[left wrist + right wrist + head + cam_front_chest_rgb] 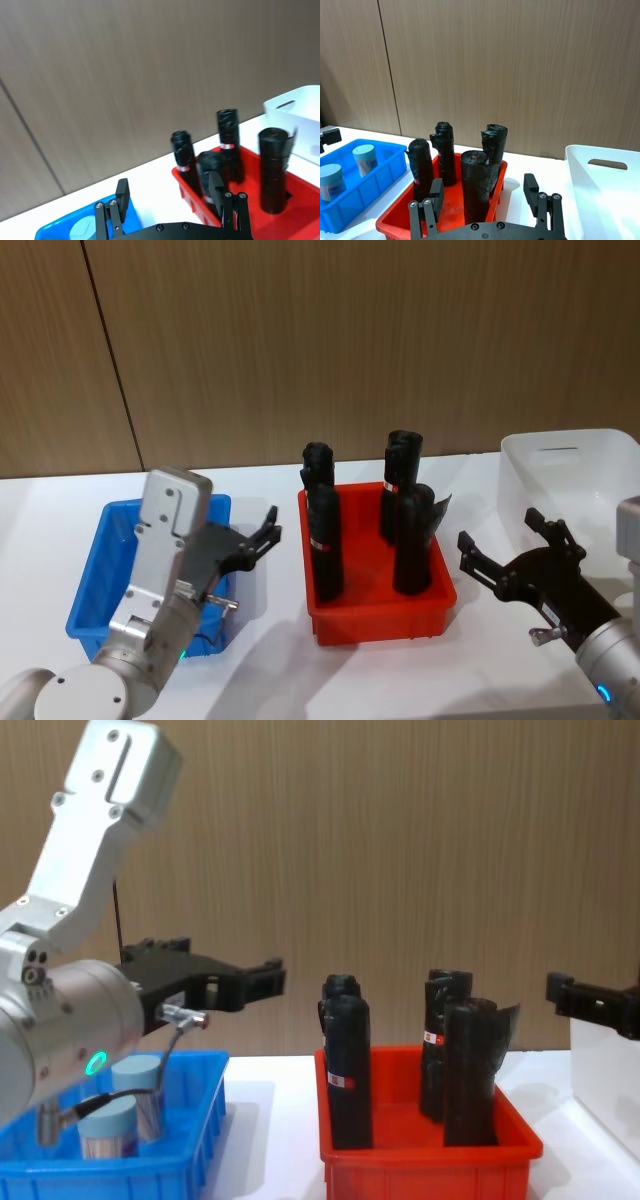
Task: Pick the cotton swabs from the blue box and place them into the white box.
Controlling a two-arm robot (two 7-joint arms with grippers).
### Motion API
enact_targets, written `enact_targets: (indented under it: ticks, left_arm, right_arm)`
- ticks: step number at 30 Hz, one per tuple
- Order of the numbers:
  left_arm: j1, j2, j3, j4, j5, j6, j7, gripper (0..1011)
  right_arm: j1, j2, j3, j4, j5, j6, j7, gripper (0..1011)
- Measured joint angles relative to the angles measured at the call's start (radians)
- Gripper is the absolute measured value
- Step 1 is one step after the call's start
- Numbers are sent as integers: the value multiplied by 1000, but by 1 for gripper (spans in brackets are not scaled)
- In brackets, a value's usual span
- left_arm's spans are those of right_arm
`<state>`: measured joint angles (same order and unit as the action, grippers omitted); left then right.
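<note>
Two cotton swabs [365, 159] jars stand upright in the blue box [390, 150]. The left gripper [262, 530], spread wide and empty above the box's right wall, should pull back over one lid, then drop straight down. The jars are clear with pale lids; the arm may hide others. The right gripper [498, 532], also spread, hangs beside the white box [560, 445].

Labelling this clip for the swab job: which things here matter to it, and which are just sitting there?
Job: cotton swabs in the blue box; white box; left gripper above the blue box's right side, right gripper near the white box, both jaws open.
Lying about: red bin; black rolls standing in it.
</note>
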<state>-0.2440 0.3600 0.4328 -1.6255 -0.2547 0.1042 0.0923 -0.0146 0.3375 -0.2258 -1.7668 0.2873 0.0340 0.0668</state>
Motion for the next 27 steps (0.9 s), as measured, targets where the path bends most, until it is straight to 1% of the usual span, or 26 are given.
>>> enact_targets:
  ticks: [1, 4, 5, 7, 10, 13, 20, 27]
  left_arm:
    - [-2, 0, -6, 4, -12, 15, 13, 1004]
    - [-6, -1, -17, 15, -33, 35, 30, 1004]
    - [-6, -1, -17, 15, -33, 35, 30, 1004]
    - [-11, 0, -28, 29, -56, 55, 44, 1004]
    - [-14, 1, -37, 40, -71, 67, 51, 1004]
    - [-19, 3, -54, 62, -99, 90, 61, 1004]
    - [-25, 9, -77, 94, -143, 124, 76, 1004]
    - [-28, 13, -95, 125, -176, 143, 82, 1004]
  right_arm:
    - [0, 0, 0, 0, 0, 0, 0, 1002]
    - [0, 0, 0, 0, 0, 0, 0, 1002]
    - [0, 0, 0, 0, 0, 0, 0, 1002]
    - [0, 0, 0, 0, 0, 0, 0, 1002]
    - [0, 0, 0, 0, 0, 0, 0, 1002]
    - [0, 0, 0, 0, 0, 0, 0, 1002]
    - [0, 0, 0, 0, 0, 0, 0, 1002]
    - [0, 0, 0, 0, 0, 0, 0, 1002]
